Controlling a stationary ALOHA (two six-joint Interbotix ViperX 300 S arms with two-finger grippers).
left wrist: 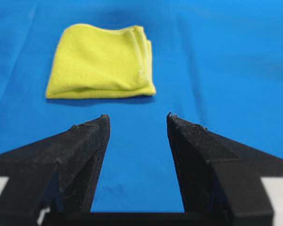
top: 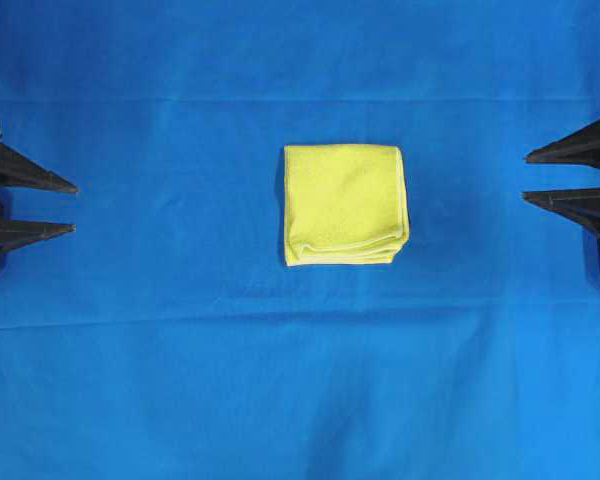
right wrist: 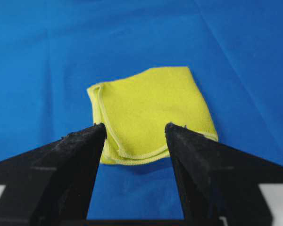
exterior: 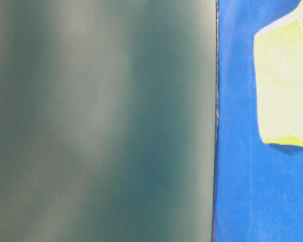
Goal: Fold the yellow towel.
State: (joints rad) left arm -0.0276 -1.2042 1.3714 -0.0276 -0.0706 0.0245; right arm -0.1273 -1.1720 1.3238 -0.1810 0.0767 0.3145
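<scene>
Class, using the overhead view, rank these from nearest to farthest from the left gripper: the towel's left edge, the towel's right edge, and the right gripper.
1. Left edge of the yellow towel, at, the side facing the left gripper.
2. Right edge, just past the middle of the blue cloth.
3. Right gripper, at the far right side, open and empty like the left.

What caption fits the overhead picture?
Folded yellow towel lies on blue cloth between two open grippers.
</scene>
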